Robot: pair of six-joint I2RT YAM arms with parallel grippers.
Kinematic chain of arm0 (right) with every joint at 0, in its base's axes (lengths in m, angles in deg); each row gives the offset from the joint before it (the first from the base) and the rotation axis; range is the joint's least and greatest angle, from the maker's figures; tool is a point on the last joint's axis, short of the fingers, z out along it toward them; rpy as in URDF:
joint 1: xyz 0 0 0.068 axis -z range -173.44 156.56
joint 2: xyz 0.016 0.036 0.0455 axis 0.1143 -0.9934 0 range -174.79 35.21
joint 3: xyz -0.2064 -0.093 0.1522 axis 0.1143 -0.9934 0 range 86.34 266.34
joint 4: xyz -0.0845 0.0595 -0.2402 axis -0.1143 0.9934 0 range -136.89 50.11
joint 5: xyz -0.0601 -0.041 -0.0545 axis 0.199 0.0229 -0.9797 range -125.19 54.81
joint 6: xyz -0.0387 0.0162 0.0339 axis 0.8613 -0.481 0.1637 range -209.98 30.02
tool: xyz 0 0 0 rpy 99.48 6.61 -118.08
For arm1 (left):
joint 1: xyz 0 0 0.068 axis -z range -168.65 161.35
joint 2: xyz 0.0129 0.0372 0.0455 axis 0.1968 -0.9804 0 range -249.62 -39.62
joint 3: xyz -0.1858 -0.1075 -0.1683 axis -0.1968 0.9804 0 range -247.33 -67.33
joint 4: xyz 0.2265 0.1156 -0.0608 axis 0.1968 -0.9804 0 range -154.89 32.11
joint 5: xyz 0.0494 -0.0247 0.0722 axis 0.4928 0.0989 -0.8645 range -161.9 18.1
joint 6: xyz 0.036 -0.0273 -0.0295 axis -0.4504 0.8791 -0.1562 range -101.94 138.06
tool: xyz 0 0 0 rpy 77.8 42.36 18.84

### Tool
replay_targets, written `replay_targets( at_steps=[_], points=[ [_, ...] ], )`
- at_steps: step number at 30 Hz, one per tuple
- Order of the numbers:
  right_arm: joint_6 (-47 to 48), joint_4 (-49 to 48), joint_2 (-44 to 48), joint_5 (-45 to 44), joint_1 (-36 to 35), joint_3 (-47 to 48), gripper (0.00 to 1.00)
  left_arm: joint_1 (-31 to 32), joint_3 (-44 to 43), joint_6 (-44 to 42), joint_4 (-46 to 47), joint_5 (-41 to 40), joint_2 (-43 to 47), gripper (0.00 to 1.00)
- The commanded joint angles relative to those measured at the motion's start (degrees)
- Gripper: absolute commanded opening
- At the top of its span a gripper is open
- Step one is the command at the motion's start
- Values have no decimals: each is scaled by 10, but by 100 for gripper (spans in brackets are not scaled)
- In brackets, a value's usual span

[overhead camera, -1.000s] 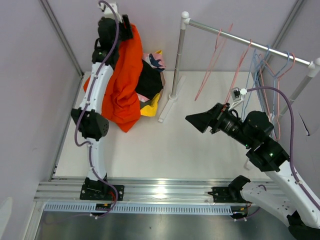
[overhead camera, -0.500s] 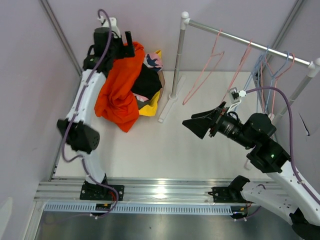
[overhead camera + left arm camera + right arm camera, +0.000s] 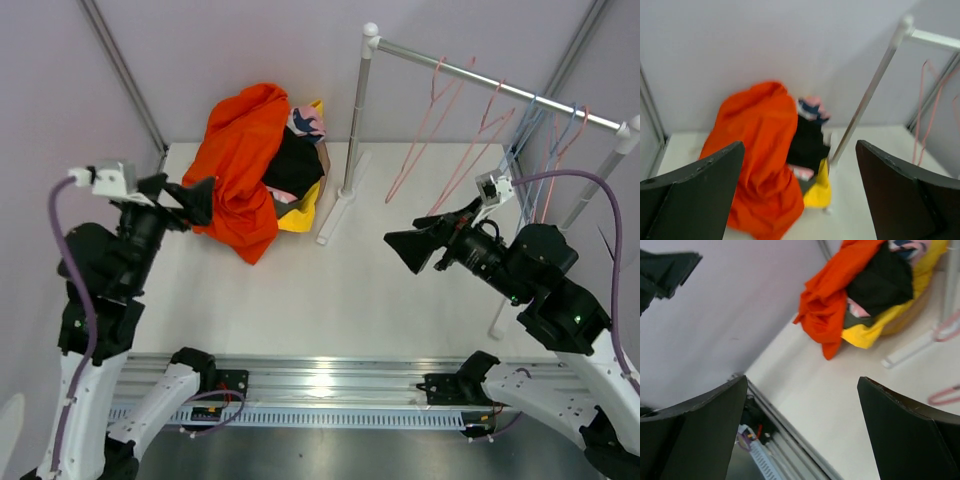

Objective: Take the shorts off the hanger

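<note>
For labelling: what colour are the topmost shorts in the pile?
Bright orange shorts; top view shows best.

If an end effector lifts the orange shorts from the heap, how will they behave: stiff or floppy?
Probably floppy: the orange shorts lie crumpled in soft folds, so they would likely sag and hang down from the grasp point. They look like thin cloth, so probably light. They partly overlap the black shorts, so a push might drag those along.
</note>
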Motion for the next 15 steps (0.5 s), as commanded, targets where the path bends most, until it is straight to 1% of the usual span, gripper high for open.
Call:
replay_targets(
  at_steps=[1, 3, 5, 11, 12, 15],
  points=[
    [67, 57, 33, -131, -3, 3, 99, 2, 115, 21, -63, -3, 24, 99],
    [81, 63, 67, -188, -3, -13, 99, 2, 176, 21, -72, -6, 70, 99],
    [92, 56, 94, -208, -3, -41, 100, 2, 211, 24, -81, -20, 106, 99],
    [89, 20, 194, -199, -3, -94, 99, 2, 302, 20, -93, -34, 169, 99],
    [90, 20, 204, -198, -3, -105, 99, 2, 311, 23, -91, -38, 186, 99],
    [87, 35, 244, -221, -3, -128, 99, 2, 319, 29, -93, -31, 199, 99]
  ],
)
